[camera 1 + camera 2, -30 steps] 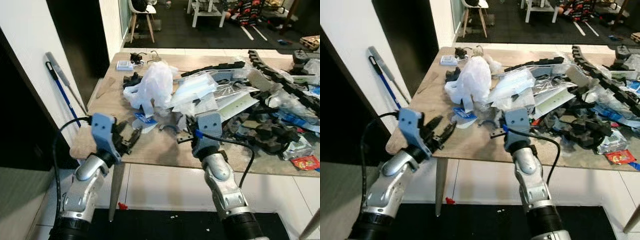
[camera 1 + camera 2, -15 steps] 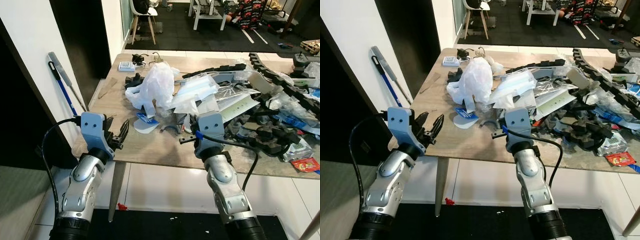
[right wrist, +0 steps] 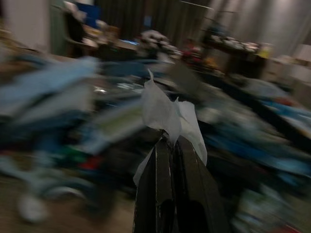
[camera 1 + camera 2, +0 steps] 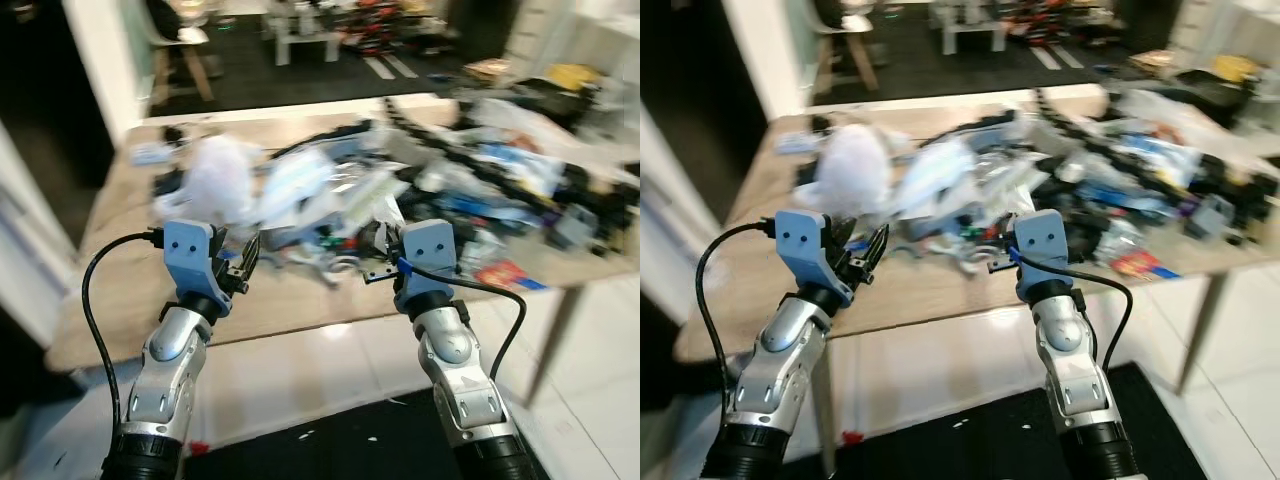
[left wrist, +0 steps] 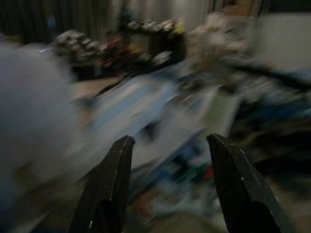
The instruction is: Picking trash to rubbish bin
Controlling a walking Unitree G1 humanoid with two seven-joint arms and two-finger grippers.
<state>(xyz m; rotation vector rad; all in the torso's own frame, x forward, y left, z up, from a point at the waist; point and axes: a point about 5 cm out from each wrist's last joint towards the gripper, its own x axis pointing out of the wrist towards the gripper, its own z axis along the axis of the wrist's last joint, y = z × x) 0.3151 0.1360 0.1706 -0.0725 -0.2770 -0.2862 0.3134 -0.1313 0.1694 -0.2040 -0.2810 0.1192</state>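
Holding a scrap of white paper (image 3: 170,114) pinched between pressed-together fingers, your right gripper (image 4: 382,262) hangs over the table's (image 4: 120,300) near edge. Left gripper (image 5: 167,184): fingers spread, empty, near the white bag (image 4: 215,180). No bin visible; carry the paper away from the table.

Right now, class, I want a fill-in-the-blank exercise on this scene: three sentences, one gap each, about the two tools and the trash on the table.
1. The right tool is shut on a scrap of ____ paper.
2. The left tool is ____, with nothing between its fingers.
3. The pile of trash lies on a ____ table.

Missing words: white; open; wooden
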